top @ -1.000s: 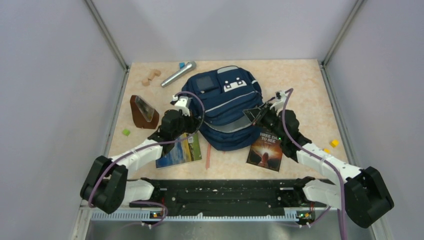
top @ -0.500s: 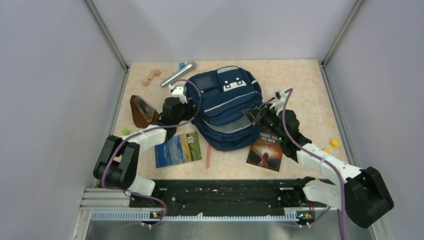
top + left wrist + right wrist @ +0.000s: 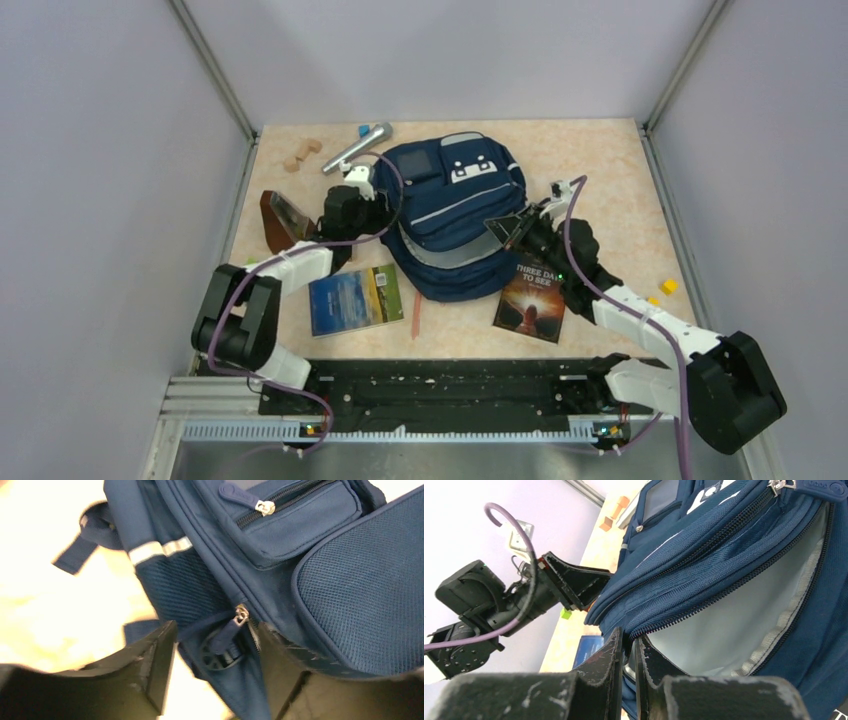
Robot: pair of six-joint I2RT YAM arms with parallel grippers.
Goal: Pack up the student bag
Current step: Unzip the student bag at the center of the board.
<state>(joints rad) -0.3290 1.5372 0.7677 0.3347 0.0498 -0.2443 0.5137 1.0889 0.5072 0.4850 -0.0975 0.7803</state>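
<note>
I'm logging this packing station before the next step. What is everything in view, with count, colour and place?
navy-blue fabric student bag: 1, navy with grey stripes, table centre, main compartment gaping
silver microphone: 1, silver, far left of bag
small blue block: 1, blue, by microphone's head
wooden blocks: small cluster, tan, far-left corner
brown wedge-shaped object: 1, brown, left edge
small green cube: 1, green, left side
landscape-cover book: 1, blue-green, near left of bag
red pencil: 1, red, beside that book
dark-cover book: 1, black-orange, near right of bag
small yellow cubes: 2, yellow, right edge
beige table: 1
left gripper: black, open around a zipper pull
right gripper: black, shut on bag's opening edge
</note>
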